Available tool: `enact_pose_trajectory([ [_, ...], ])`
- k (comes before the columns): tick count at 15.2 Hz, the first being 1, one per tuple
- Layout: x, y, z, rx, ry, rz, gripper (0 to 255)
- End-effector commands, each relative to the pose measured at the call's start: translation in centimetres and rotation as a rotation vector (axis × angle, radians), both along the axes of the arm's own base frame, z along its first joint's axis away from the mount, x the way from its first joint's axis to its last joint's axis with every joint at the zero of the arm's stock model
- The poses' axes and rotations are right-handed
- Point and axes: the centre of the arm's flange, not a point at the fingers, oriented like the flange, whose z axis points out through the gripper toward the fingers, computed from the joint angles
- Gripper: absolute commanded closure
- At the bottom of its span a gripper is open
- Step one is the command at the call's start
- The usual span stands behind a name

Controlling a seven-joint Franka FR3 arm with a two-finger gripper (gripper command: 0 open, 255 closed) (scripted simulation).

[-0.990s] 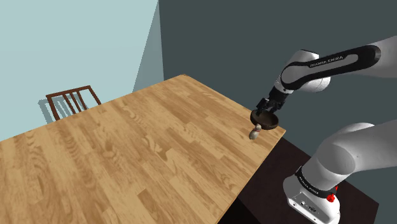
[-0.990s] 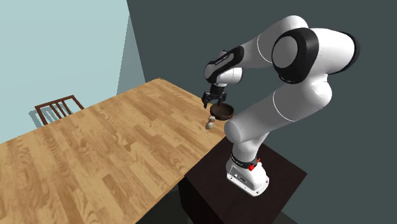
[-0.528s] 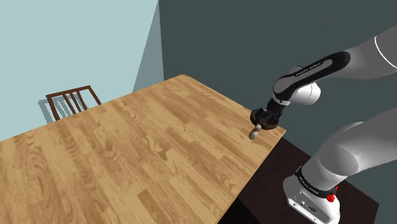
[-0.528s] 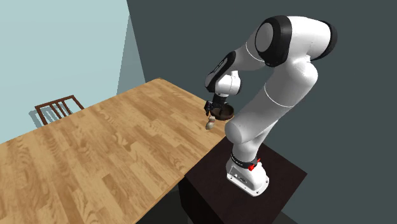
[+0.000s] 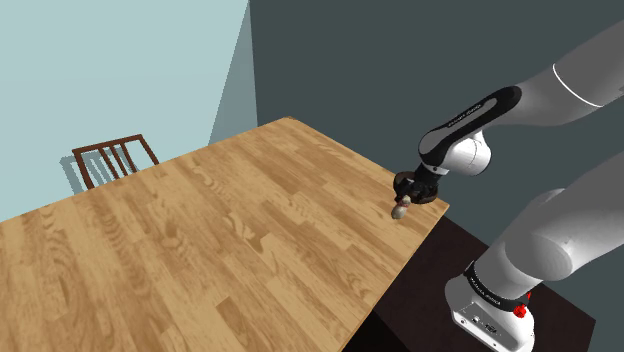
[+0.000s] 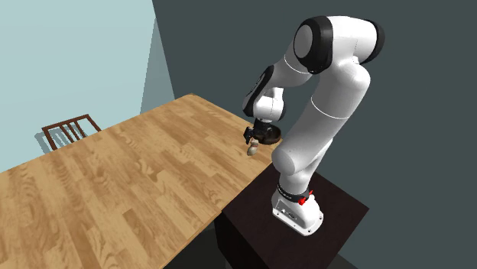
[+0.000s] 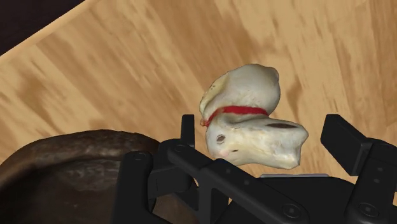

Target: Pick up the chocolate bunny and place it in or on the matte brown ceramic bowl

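**Shoulder view.** A wooden desk (image 5: 220, 230) runs across the picture, with a brown chair (image 5: 112, 160) at its far edge. The white arm (image 5: 480, 110) reaches from the dark stand (image 5: 435, 275) down to the desk corner nearest that stand. At that corner sits a dark brown bowl (image 5: 430, 193). A small pale bunny (image 5: 400, 210) stands on the wood just beside the bowl, close to the edge that faces the stand. The black claw (image 5: 405, 195) hangs low, right over the bunny and against the bowl's rim. How its fingers stand cannot be told from here.

**Second exterior view.** The same desk corner shows the bowl (image 6: 271, 136) with the bunny (image 6: 251, 150) just beside it on the desk (image 6: 137, 176). The claw (image 6: 250, 139) sits directly above the bunny. The stand (image 6: 244, 229) is next to this corner.

**Wrist view.** The bunny (image 7: 251, 95) is cream-white with a red band round its neck, and it rests on the desk's wood (image 7: 127, 76). The claw (image 7: 264, 130) is spread wide, with the bunny between its two black fingers (image 7: 347, 137). That finger stands clear of the bunny with a visible gap. The other finger is close at the bunny's side, and whether it touches cannot be told. The claw clasps nothing. The bowl's dark, rough rim (image 7: 70, 165) lies just beside the claw, on the side away from the clear finger.
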Motion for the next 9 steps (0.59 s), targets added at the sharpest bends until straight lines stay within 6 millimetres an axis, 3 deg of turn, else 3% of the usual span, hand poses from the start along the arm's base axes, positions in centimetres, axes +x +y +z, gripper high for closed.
enact_pose_trajectory([
  [1, 0.01, 0.0, -0.11, 0.0, 0.0, 0.0, 0],
  [5, 0.01, 0.0, -0.11, 0.0, 0.0, 0.0, 0],
  [6, 0.01, 0.0, -0.11, 0.0, 0.0, 0.0, 255],
  [9, 0.0, 0.01, -0.11, 0.0, 0.0, 0.0, 255],
])
